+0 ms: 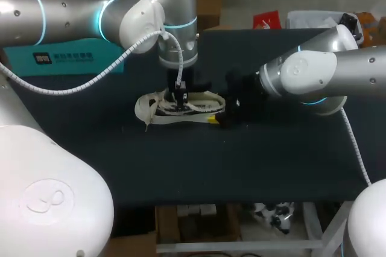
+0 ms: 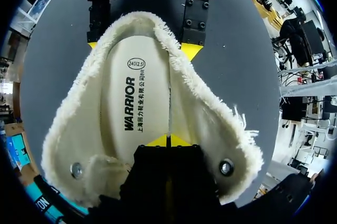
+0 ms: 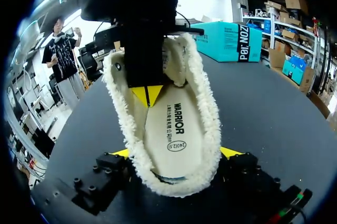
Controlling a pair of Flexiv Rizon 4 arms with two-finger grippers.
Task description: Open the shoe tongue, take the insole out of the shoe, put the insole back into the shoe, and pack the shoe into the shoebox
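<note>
Silver-white arms [image 1: 72, 12] with cyan rings; white coiled cables [image 1: 90, 79]; black fingers [image 2: 158, 141], yellow-tipped.

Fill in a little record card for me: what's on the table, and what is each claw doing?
Item: pale, fuzzy-edged shoe on the dark table
Inside it: insole, lying flat
Left side: left claw, tips together, down inside the shoe at the insole
Right side: right claw, shut on the shoe's heel, one finger each side
</note>
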